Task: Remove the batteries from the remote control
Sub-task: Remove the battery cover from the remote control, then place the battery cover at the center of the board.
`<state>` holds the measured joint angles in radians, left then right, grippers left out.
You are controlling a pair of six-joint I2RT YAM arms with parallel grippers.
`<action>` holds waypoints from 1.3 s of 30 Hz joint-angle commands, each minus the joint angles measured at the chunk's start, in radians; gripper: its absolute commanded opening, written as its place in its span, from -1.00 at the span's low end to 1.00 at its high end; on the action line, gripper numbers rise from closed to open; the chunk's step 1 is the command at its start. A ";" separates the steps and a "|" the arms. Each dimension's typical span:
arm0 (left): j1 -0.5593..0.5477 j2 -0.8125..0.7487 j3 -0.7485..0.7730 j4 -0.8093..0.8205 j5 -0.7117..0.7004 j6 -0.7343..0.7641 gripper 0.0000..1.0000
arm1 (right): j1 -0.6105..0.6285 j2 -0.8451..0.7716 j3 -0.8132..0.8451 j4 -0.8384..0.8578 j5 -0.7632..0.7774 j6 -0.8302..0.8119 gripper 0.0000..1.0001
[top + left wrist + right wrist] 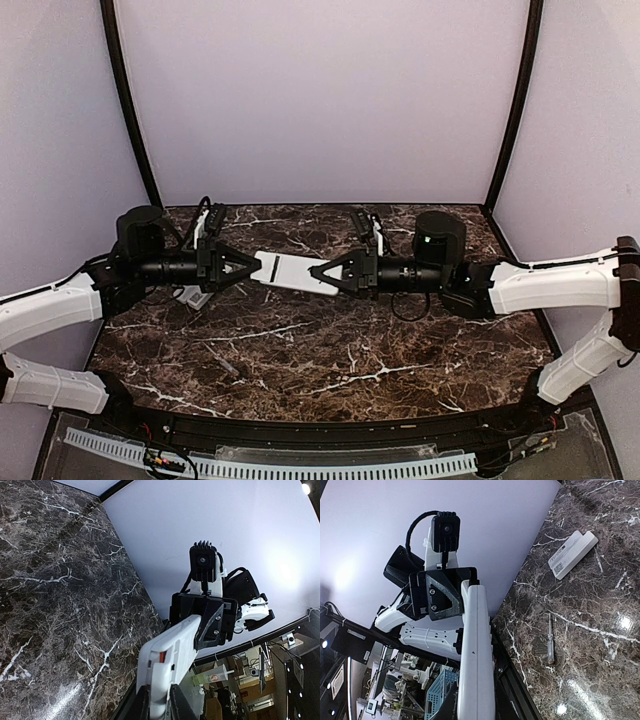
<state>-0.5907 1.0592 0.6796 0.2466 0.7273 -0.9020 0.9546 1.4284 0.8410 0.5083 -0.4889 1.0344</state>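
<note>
A white remote (295, 272) hangs in the air between my two grippers, above the back of the marble table. My left gripper (245, 268) is shut on its left end and my right gripper (325, 275) is shut on its right end. In the left wrist view my fingers (176, 706) clamp the near end of the remote (175, 645), and a small red patch (162, 656) shows in a gap by the back cover; I cannot tell if it is a battery. The right wrist view shows the remote (476, 655) edge-on. No other battery shows.
A white rectangular piece with a label (572, 554) lies on the table under the left arm; it also shows in the top view (190, 295). A thin screwdriver (225, 362) lies left of centre, also in the right wrist view (550, 640). Purple walls enclose the back and sides.
</note>
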 commanded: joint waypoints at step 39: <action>0.033 -0.070 0.078 -0.072 0.030 0.027 -1.00 | -0.005 -0.168 -0.064 -0.097 0.191 -0.040 -1.00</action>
<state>-0.5648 1.0126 0.7151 0.2543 0.7696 -0.9367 0.9543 1.2945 0.8017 0.4023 -0.3416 1.0153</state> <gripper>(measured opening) 0.034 0.150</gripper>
